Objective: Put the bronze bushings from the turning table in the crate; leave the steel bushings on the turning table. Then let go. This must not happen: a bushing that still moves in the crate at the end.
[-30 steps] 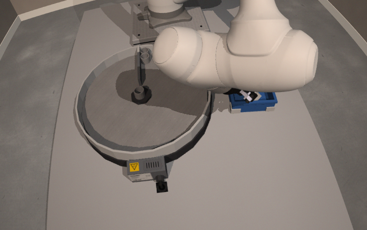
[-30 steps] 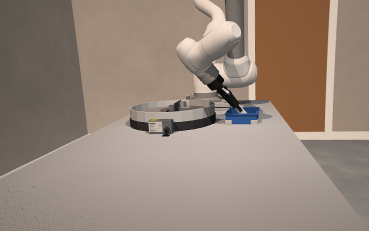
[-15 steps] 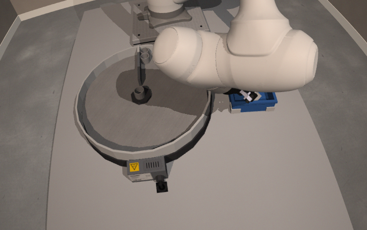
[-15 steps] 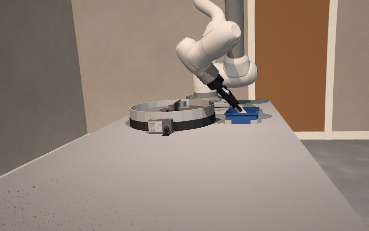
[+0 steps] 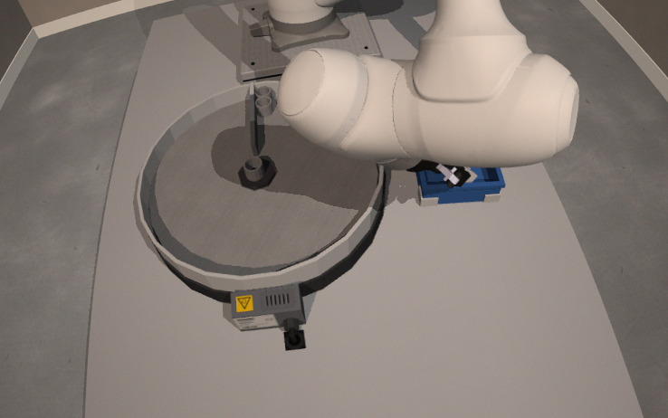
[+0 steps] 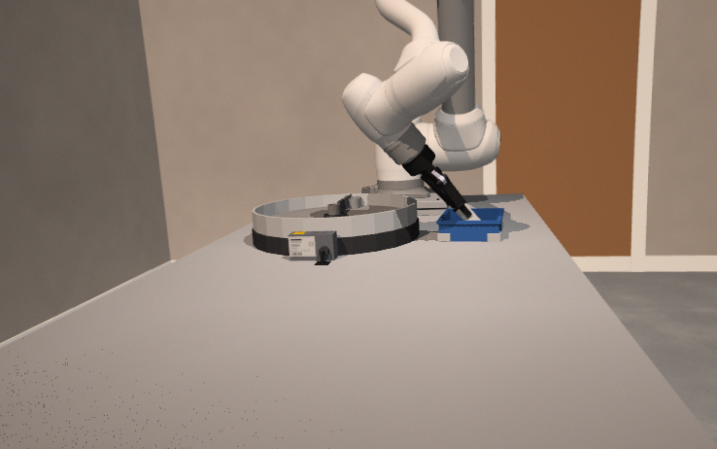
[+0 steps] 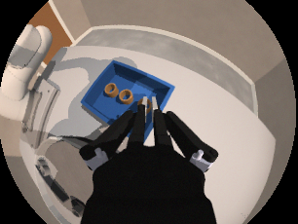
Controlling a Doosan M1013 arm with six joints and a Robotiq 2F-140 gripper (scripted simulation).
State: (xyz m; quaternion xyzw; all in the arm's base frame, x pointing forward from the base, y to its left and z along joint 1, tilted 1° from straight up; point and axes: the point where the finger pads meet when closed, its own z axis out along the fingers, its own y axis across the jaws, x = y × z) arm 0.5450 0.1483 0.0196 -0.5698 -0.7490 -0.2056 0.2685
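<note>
My gripper (image 7: 149,102) hangs tilted over the blue crate (image 7: 130,99), with its fingertips almost together at the rim of a bronze bushing. Three bronze bushings (image 7: 110,88) (image 7: 126,96) are side by side inside the crate. The crate (image 5: 461,187) stands to the right of the turning table (image 5: 261,196), and my gripper (image 5: 455,176) reaches into it from under the arm. From the side, the fingertips (image 6: 463,213) dip just inside the crate (image 6: 469,224). Two steel bushings (image 5: 264,91) (image 5: 265,103) stand at the far rim of the turning table, beside a thin upright bar.
A dark hexagonal hub (image 5: 256,171) sits at the turning table's centre. A grey control box (image 5: 266,308) with a yellow warning label is fixed to the table's front. The arm's big white joint (image 5: 428,108) overhangs the table's right side. The robot base (image 5: 305,24) stands behind.
</note>
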